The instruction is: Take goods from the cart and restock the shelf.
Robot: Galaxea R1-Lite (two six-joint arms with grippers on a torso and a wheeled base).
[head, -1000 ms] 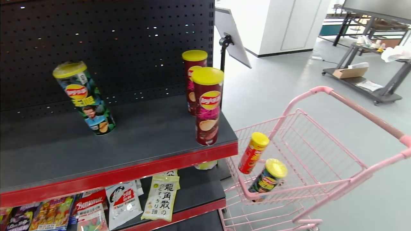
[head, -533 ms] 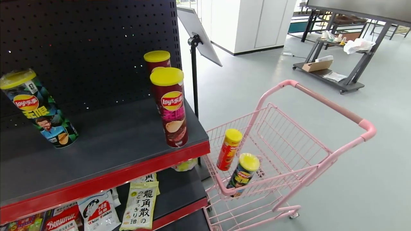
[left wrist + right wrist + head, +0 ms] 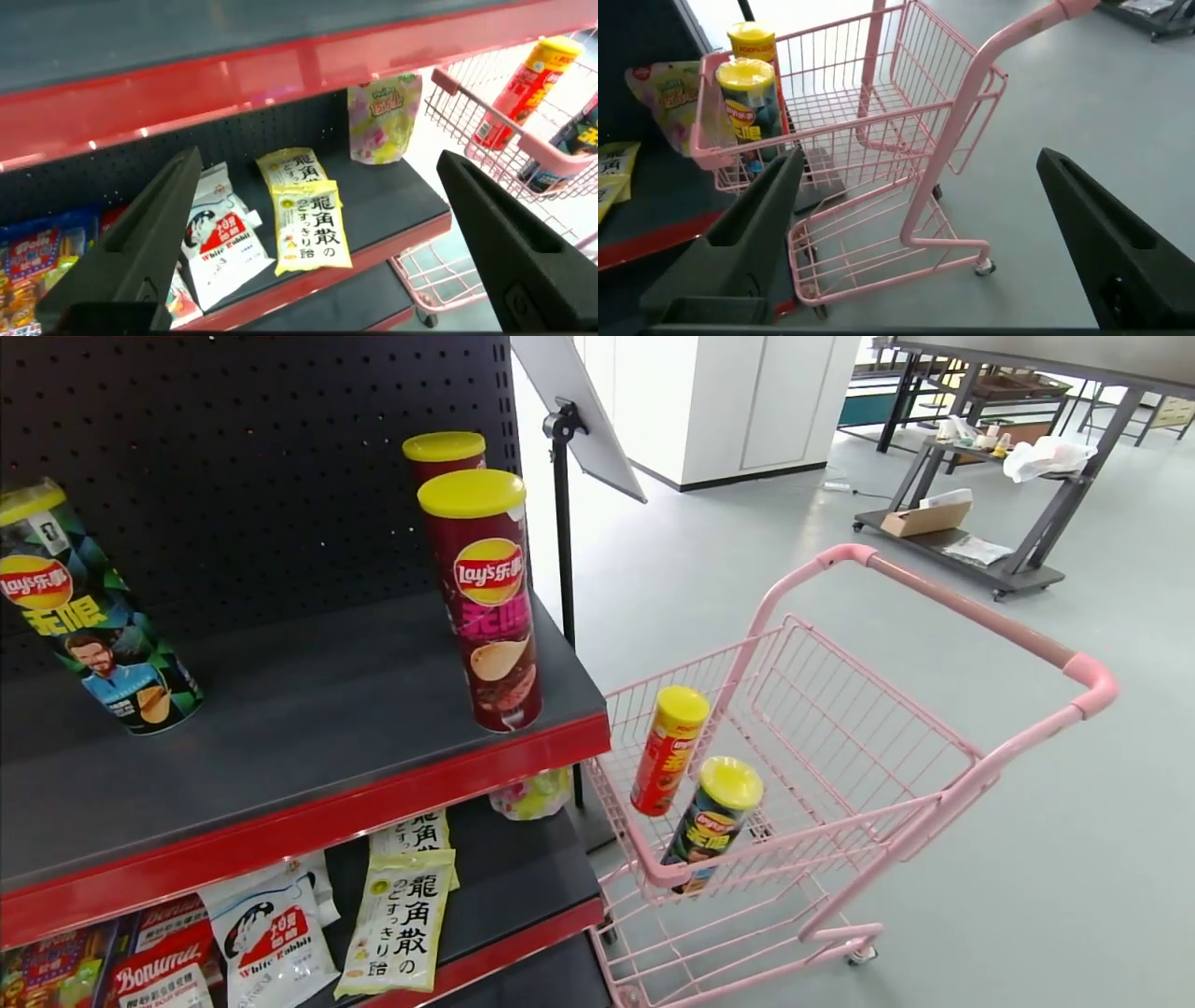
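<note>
The pink wire cart [image 3: 971, 616] stands right of the shelf. In its basket lean a red crisp can [image 3: 667, 751] and a dark green crisp can [image 3: 714, 812], both with yellow lids. On the upper shelf [image 3: 308, 709] stand a green-black can [image 3: 93, 607] at the left and two maroon cans [image 3: 485, 602] near the right end, one behind the other. My left gripper [image 3: 318, 252] is open below the shelf's red edge, facing the lower shelf. My right gripper [image 3: 924, 243] is open before the cart [image 3: 971, 84], facing the cart's frame and the floor.
Snack bags [image 3: 401, 915] lie on the lower shelf, among them yellow-white packets [image 3: 304, 219]. A stand with a tilted board [image 3: 579, 411] rises behind the shelf's right end. A black rack [image 3: 980, 523] is far back right. Open grey floor [image 3: 1027, 896] lies beyond the cart.
The whole head view has shifted, so the camera moved; shelf and cart now sit further left and nearer. The cans keep their places on the shelf and in the cart.
</note>
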